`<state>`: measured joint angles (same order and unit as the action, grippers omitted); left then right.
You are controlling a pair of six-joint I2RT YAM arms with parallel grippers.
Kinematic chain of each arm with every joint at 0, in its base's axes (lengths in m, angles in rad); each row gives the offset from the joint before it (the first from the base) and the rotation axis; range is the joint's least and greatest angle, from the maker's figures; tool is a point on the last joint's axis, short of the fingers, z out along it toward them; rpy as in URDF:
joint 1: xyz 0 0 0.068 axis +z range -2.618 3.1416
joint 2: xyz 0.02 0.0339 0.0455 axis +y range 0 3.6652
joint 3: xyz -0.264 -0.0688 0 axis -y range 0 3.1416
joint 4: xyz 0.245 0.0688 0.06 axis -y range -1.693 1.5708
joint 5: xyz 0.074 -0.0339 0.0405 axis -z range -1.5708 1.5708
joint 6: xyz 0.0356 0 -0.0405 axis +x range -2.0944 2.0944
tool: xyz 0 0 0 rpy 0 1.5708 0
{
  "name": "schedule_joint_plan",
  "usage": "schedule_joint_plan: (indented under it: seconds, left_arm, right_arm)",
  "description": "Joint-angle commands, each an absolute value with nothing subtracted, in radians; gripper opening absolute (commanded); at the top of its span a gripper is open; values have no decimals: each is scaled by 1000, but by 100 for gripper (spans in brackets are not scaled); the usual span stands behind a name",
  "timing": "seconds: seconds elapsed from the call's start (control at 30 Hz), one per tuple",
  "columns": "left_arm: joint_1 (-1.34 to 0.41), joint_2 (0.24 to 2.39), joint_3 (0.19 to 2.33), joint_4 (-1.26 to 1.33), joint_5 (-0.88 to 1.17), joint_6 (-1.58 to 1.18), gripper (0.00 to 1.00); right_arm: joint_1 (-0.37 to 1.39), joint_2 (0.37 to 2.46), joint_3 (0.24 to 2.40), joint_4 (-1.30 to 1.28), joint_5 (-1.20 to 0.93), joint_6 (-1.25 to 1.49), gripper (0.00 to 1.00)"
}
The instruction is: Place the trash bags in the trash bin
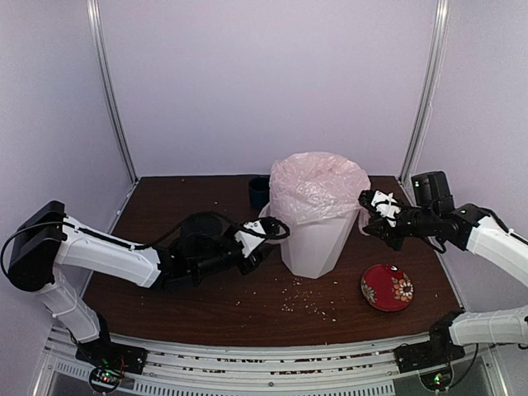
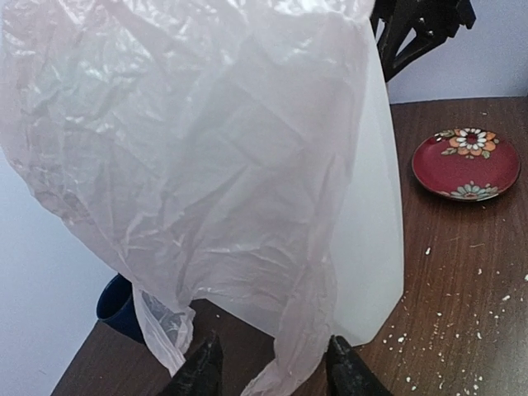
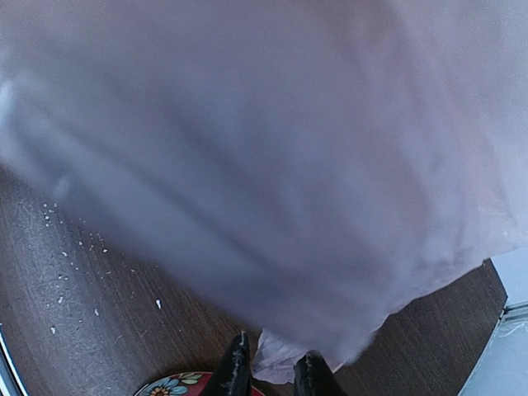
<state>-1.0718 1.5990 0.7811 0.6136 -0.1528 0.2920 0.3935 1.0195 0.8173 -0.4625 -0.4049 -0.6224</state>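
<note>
The white trash bin (image 1: 309,243) stands mid-table with the pale pink trash bag (image 1: 318,183) draped over its mouth and hanging down its sides. My left gripper (image 1: 262,238) is high at the bin's left side. In the left wrist view it (image 2: 272,375) is open, and a hanging strip of the bag (image 2: 190,148) dangles between the fingers (image 2: 346,371) without being pinched. My right gripper (image 1: 369,216) is at the bin's right, under the rim. In the right wrist view its fingers (image 3: 235,371) stand close together with a fold of the bag (image 3: 285,363) filling the gap between them.
A red flowered plate (image 1: 388,287) lies on the table at the front right of the bin. A small dark blue cup (image 1: 259,191) stands behind the bin on the left. White crumbs (image 1: 309,301) are scattered on the brown table in front of the bin.
</note>
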Motion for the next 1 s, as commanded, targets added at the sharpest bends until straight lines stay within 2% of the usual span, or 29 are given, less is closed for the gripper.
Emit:
schedule_joint_plan:
  seconds: [0.0,0.07,0.13,0.23,0.37,0.73,0.97]
  left_arm:
    - [-1078,1597,816,716,-98,338,47]
    - [-1081,1617,841,681,-37,346,46]
    - [-1084,1641,854,691,-67,348,42]
    - [-1085,1676,861,731,-186,362,26]
    - [-1085,1695,845,756,-189,373,0]
    - [-1085,1690,748,791,-212,331,0]
    - [-1082,1722,759,768,-257,321,0]
  right_arm:
    - [400,997,792,-410,-355,-597,17]
    - [400,985,787,-399,-352,-590,15]
    - [399,972,777,-383,-349,-581,9]
    - [400,960,767,-373,-344,-581,1]
    - [401,953,756,-391,-341,-606,0]
    - [402,954,705,-396,-321,-659,0]
    - [402,948,674,-398,-293,-691,0]
